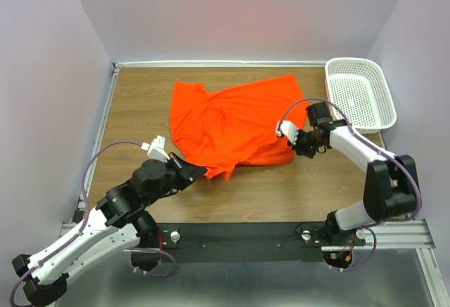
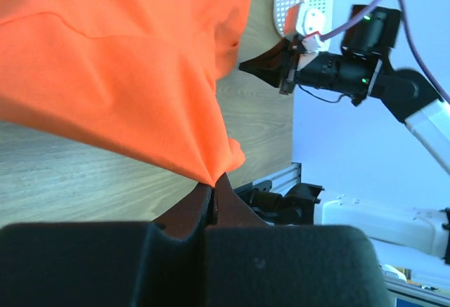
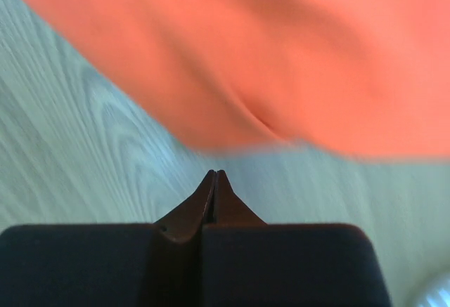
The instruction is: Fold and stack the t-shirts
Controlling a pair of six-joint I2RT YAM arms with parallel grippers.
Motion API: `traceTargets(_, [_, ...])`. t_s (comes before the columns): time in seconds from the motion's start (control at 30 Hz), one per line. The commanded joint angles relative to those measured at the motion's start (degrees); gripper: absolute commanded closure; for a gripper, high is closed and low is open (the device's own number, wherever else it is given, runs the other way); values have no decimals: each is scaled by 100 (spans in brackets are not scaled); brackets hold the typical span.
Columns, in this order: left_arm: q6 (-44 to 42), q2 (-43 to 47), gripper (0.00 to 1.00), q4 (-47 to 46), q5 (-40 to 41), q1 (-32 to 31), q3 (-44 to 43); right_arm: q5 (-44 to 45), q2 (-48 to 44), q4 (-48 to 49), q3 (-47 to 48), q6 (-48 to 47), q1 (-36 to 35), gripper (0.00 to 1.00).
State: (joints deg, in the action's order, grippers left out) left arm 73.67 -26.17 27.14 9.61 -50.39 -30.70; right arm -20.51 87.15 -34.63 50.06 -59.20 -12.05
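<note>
The bright orange-red t-shirt [image 1: 232, 121] lies rumpled and partly doubled over on the wooden table [image 1: 137, 110]. My left gripper [image 1: 202, 172] is shut on a pinched corner of its near left hem, and the left wrist view shows the t-shirt [image 2: 119, 61] drawn to a point between the closed jaws of the left gripper [image 2: 213, 182]. At the shirt's right edge my right gripper [image 1: 295, 145] is shut with nothing in it. In the right wrist view the right gripper [image 3: 216, 173] hovers over bare wood just short of the blurred t-shirt [image 3: 281, 54].
A white perforated basket [image 1: 360, 93] stands at the table's back right corner, close behind the right arm. The table has a raised rail along its left and far edges. Pale walls enclose three sides.
</note>
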Motion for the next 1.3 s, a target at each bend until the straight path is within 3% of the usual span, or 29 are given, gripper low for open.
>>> traceTargets(0.0, [-63, 112, 100, 520, 366, -6, -322, 514, -1258, -900, 959, 471, -34, 99])
traceTargets(0.13, [-221, 86, 100, 801, 402, -6, -665, -241, -2087, -2035, 1953, 331, -34, 99])
traceTargets(0.27, [-379, 77, 100, 1092, 419, -6, -876, -392, -2510, -2434, 1544, 49, -34, 99])
traceTargets(0.4, [-406, 34, 100, 777, 139, -6, -710, -691, -1959, -1577, 43, 214, -288, 47])
traceTargets(0.5, [-397, -55, 100, 609, 59, -6, -622, -103, -1378, -521, -514, 716, -1147, 46])
traceTargets(0.57, [-345, -11, 100, 487, 15, -6, -500, 81, -1080, 58, -603, 1092, -1343, 47])
traceTargets(0.83, [-213, 279, 100, 363, -90, -6, -174, 812, -410, 729, -594, 1446, -1747, 46])
traceTargets(1.03, [-248, 297, 100, 319, -90, -6, -156, 1031, 99, 870, -480, 1455, -2002, 48])
traceTargets(1.13, [-257, 315, 100, 292, -108, -15, -121, 1102, 275, 879, -436, 1481, -2038, 58])
traceTargets(1.17, [-239, 349, 100, 292, -117, -6, -121, 1085, 302, 871, -453, 1490, -2038, 65])
traceTargets(1.2, [-230, 376, 100, 310, -99, -6, -121, 1076, 320, 818, -462, 1482, -2038, 84])
traceTargets(1.23, [-213, 428, 100, 353, -82, -6, -121, 1076, 233, 661, -480, 1464, -2046, 96])
traceTargets(1.27, [-204, 455, 100, 380, -56, -6, -138, 1119, 154, 564, -480, 1455, -2038, 99])
